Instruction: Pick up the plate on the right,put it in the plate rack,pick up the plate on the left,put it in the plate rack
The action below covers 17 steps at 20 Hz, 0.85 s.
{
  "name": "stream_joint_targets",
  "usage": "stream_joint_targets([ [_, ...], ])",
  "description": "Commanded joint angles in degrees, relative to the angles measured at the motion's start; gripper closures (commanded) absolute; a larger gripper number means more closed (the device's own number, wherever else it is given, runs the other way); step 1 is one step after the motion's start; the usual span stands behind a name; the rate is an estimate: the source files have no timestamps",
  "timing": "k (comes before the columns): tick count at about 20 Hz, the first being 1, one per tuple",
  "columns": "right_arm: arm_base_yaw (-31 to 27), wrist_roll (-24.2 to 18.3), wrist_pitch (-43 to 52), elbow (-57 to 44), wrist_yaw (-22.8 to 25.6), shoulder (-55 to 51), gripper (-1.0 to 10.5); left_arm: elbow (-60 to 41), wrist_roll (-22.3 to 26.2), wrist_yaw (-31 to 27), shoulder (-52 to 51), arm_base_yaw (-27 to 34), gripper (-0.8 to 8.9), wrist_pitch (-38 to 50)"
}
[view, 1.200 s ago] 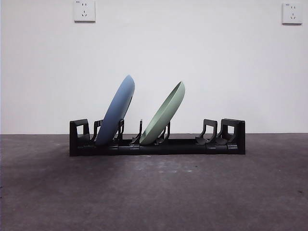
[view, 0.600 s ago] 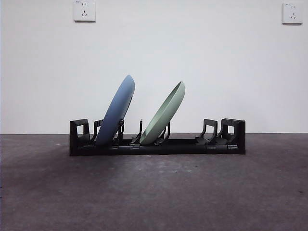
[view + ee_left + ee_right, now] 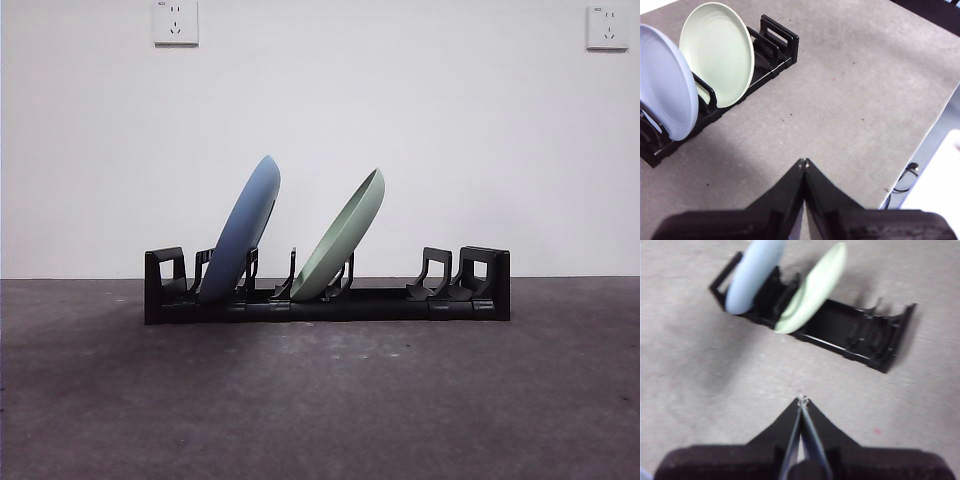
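Note:
The black plate rack [image 3: 400,300] stands across the middle of the table, also seen as the rack [image 3: 775,45] and the rack [image 3: 860,335] in the wrist views. A blue plate [image 3: 242,228] leans in its left slots and a green plate [image 3: 342,236] leans in the slots beside it. Both tilt to the right. The blue plate [image 3: 665,85] and green plate [image 3: 717,52] face the left wrist camera. My left gripper [image 3: 804,162] is shut, empty, above bare table away from the rack. My right gripper [image 3: 802,400] is shut, empty, and also off the rack.
The grey table [image 3: 320,400] spreads in front of the rack. Its edge [image 3: 935,120], with a cable [image 3: 907,175] below, shows in the left wrist view. Two wall sockets [image 3: 175,22] sit high on the white wall.

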Motion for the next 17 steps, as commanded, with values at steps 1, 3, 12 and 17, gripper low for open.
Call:
stream_joint_targets([
  [1,0.07,-0.22,0.39,-0.37,1.51,-0.13,9.5,-0.44,4.79,-0.15,0.02,0.57,8.18,4.57],
  [3,0.07,-0.20,0.39,-0.37,2.49,-0.13,9.5,-0.55,11.72,-0.13,-1.05,2.14,8.17,10.99],
  [12,0.07,-0.20,0.39,-0.37,2.69,-0.13,9.5,-31.69,18.27,6.47,-24.63,29.07,8.17,50.73],
  [17,0.07,-0.20,0.39,-0.37,2.71,-0.13,9.5,-52.52,16.94,2.82,-38.99,35.19,8.17,51.23],
])
